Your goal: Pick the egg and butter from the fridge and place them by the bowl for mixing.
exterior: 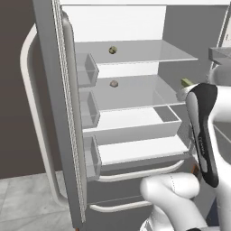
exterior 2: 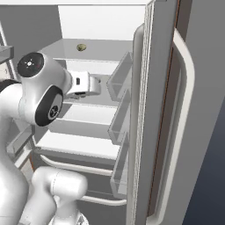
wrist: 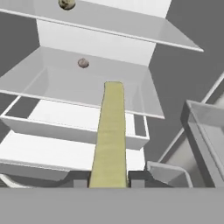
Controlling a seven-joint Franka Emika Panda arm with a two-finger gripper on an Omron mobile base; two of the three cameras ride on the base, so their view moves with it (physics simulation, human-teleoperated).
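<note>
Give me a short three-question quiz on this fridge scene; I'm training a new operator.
1. True or false: the gripper is shut on the butter.
2. How many small round lumps lie on the fridge shelves?
3. The doors are: A) closed B) open.

Key:
1. True; the stick runs out from between the finger tips.
2. Two: the upper lump and the lower lump, one shelf apart.
3. B.

No text, label or number is legible anywhere
</note>
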